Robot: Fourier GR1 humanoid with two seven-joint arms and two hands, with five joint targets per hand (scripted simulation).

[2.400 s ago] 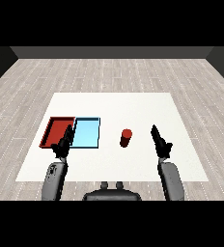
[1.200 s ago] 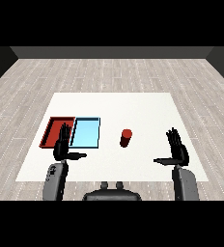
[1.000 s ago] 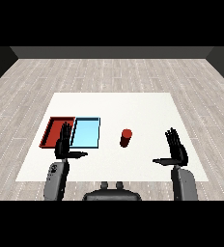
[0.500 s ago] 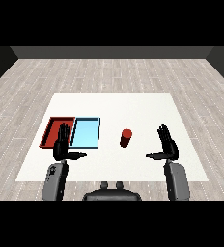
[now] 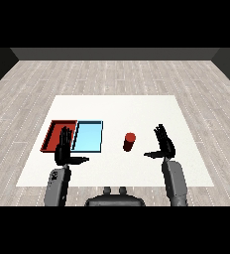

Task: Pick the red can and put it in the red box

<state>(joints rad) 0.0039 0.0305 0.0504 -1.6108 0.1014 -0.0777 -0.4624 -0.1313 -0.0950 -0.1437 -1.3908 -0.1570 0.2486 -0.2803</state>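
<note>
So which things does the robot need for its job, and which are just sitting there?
Needed:
red can
red tray
right hand, open beside the can

Just sitting there:
light blue tray
left hand, open over the red tray's near edge

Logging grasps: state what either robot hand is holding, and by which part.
Nothing is held. The right robot hand is open beside the red can, apart from it; the left robot hand is open too.
</note>
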